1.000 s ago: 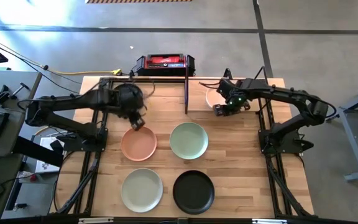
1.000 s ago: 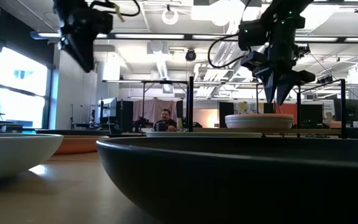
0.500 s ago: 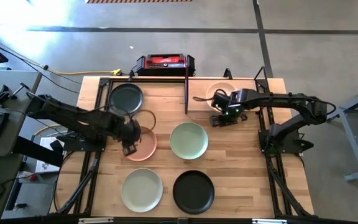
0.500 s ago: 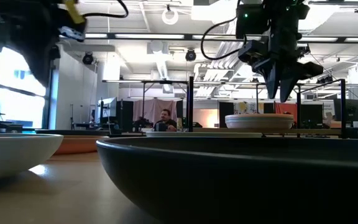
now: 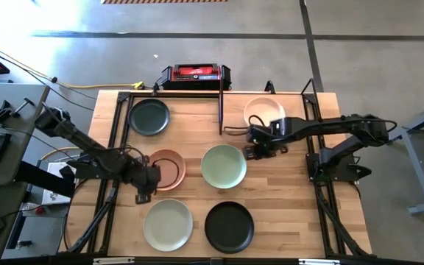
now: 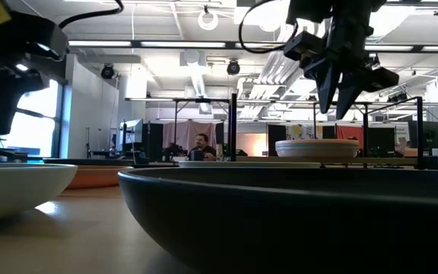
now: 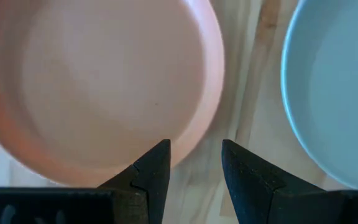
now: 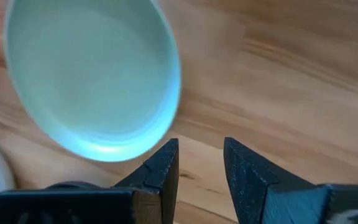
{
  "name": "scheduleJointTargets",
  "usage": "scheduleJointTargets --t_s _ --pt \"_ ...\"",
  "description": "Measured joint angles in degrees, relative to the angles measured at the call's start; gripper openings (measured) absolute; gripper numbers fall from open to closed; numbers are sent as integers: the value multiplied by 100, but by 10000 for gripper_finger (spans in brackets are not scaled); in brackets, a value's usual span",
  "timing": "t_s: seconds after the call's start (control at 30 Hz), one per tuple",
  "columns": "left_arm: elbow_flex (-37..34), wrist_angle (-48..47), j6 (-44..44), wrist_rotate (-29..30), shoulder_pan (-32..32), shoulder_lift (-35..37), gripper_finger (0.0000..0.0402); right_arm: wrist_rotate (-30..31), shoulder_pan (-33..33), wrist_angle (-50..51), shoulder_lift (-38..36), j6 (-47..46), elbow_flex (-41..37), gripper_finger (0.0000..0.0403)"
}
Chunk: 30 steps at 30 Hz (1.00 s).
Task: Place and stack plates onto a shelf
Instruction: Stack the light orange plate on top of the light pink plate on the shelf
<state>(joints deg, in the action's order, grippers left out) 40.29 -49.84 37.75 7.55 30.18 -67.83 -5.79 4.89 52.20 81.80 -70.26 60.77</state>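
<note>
The left gripper (image 5: 143, 193) hangs released and empty at the peach plate (image 5: 165, 168)'s edge, its arm hiding part of the rim. The right gripper (image 5: 259, 149), also released and empty, hovers beside the green plate (image 5: 224, 166). A black plate (image 5: 149, 116) and a beige plate (image 5: 263, 110) sit on the shelf (image 5: 197, 110). In the low view a black plate (image 6: 295, 221) blocks most of the table.

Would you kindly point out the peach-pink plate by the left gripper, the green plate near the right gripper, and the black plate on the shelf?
peach-pink plate (image 5: 169, 168), high view, on its inner floor.
green plate (image 5: 223, 166), high view, at its centre.
black plate (image 5: 149, 116), high view, at its centre.
</note>
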Motion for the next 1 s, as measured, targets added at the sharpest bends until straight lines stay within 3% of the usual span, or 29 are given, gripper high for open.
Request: scheduleJointTargets --t_s 0.37,1.0 --pt "-606 651 53 68 433 -24 133 176 -283 -436 0 -182 0 105" --pt "-1187 1457 -1055 351 435 -33 133 182 -281 -451 -2 -152 0 105"
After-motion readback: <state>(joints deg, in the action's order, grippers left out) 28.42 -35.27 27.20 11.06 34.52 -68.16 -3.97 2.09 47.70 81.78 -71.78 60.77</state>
